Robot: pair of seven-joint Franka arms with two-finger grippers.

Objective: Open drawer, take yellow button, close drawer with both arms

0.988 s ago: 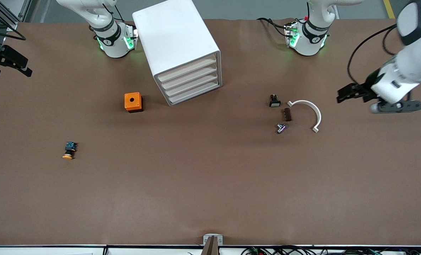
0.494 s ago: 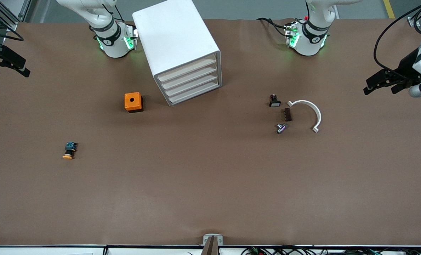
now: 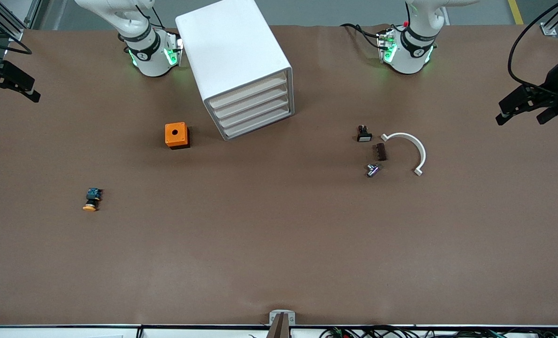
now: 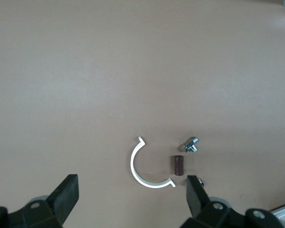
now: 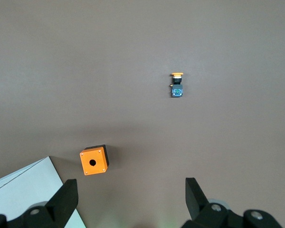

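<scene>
The white cabinet [image 3: 234, 51] stands near the arms' bases, and its uppermost drawer [image 3: 248, 92] is shut like the three below it. The button [image 3: 91, 199], with orange cap and blue rear, lies on the bare table toward the right arm's end; it also shows as the button [image 5: 177, 86] in the right wrist view. My right gripper [image 3: 15, 96] hangs open and empty over that end's table edge; the right gripper [image 5: 130, 202] shows wide jaws. My left gripper [image 3: 519, 119] hangs open and empty over the left arm's end; the left wrist view shows the half ring, the cylinder and the metal piece.
An orange box with a hole [image 3: 176, 135] sits beside the cabinet toward the right arm's end. Toward the left arm's end lie a white half ring [image 3: 412, 150], a brown cylinder [image 3: 381, 151], a metal piece [image 3: 372, 170] and a black, white-capped button [image 3: 363, 134].
The left arm has swung away from the small parts toward its own end of the table, nearly out of the front view. The right gripper has hardly moved. Both stay open.
</scene>
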